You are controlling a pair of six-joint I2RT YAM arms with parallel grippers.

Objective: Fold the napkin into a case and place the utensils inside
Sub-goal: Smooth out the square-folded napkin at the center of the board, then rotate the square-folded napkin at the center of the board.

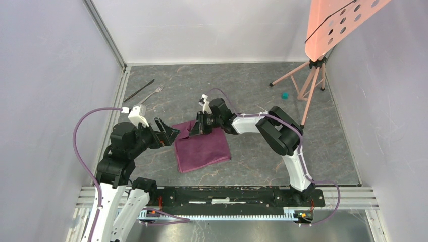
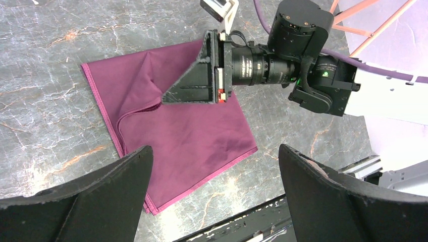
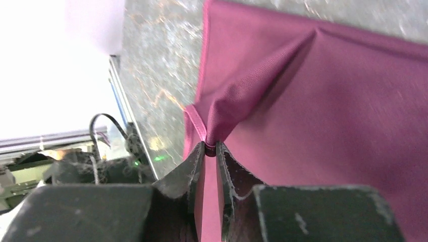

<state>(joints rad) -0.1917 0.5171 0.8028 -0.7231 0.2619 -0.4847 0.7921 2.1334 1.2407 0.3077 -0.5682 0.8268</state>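
The plum-purple napkin (image 1: 202,148) lies folded on the marble table; it also shows in the left wrist view (image 2: 181,131) and the right wrist view (image 3: 328,116). My right gripper (image 1: 196,123) is shut on the napkin's upper layer near its far left corner, and its fingertips (image 3: 210,147) pinch the hem into a lifted ridge. It also shows in the left wrist view (image 2: 166,97). My left gripper (image 1: 171,132) is open and empty just left of the napkin, its fingers (image 2: 116,171) spread wide high above the table. The silver fork (image 1: 151,94) and dark knife (image 1: 139,89) lie at the far left.
A pink perforated board on a tripod (image 1: 315,70) stands at the back right. A small teal cube (image 1: 285,95) sits near its legs. White walls enclose the table, and a black rail (image 1: 227,194) runs along the near edge.
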